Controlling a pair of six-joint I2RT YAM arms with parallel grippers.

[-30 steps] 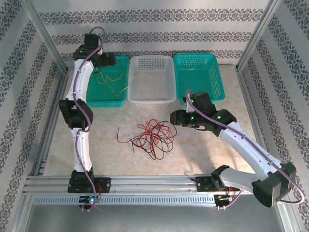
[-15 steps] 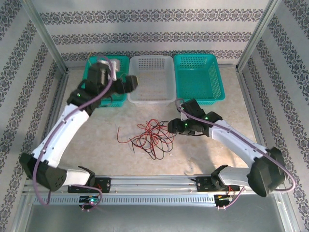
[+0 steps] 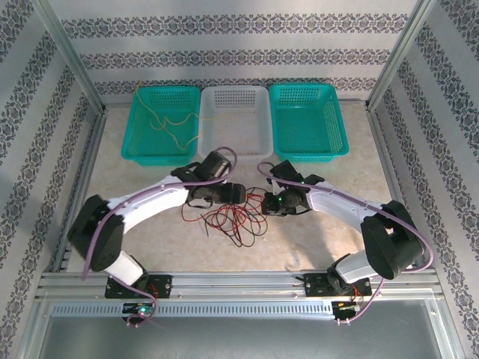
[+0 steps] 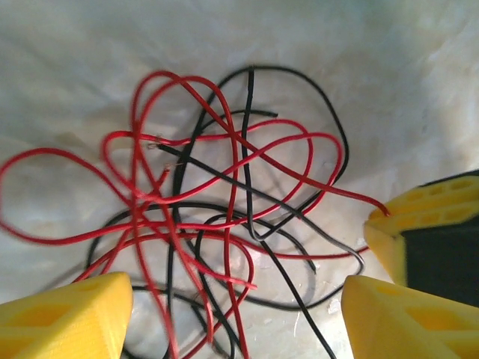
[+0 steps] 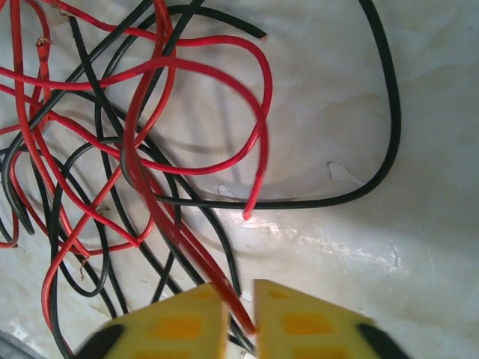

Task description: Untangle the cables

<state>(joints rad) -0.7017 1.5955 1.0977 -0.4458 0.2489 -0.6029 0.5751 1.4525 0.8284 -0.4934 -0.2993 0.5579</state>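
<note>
Right gripper (image 5: 241,314) pinches red strands (image 5: 191,250) at the edge of the tangle (image 3: 236,217); left gripper (image 4: 236,303) gapes wide above it. Pulling now could drag crossed black loops (image 5: 385,134) along and tighten knots.

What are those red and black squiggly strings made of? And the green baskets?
The red cables and black cables look like thin wire in a smooth, slightly shiny plastic coating: they bend into loose loops, and pale tips at cut ends hint at metal inside. The left basket and right basket look like hard moulded plastic, fairly matte, with a grid of small holes.
</note>
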